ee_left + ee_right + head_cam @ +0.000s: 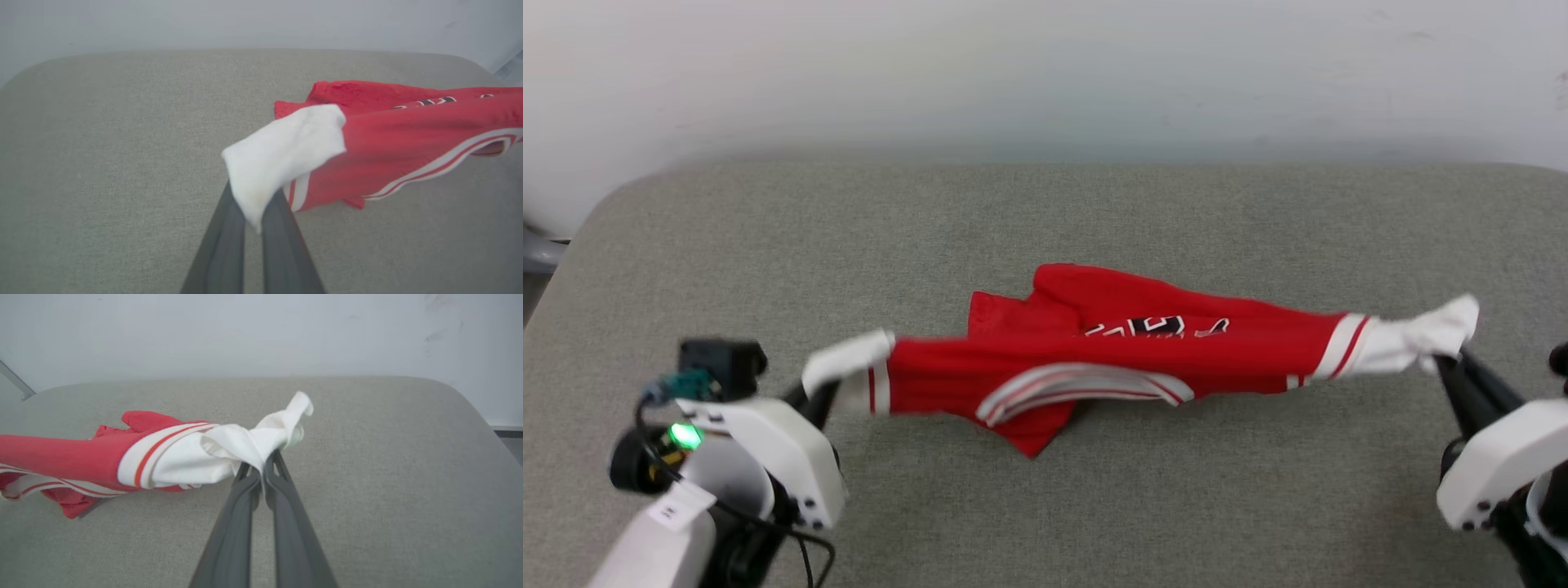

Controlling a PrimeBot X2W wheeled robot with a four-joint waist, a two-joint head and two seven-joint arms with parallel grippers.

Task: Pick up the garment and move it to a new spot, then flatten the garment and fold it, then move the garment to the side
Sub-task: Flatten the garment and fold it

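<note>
Head view: left gripper [827,390] and right gripper [1445,363] pinch sleeves of the shirt [1111,367], seemingly half lifted; next, spread it flat

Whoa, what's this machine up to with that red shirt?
The robot is holding a red T-shirt stretched out between its two arms over a grey padded surface. Its left gripper is clamped on one white sleeve, its right gripper on the other sleeve. The shirt's middle sags, and its lower part seems to touch the surface. It is not yet laid flat or folded.
</note>
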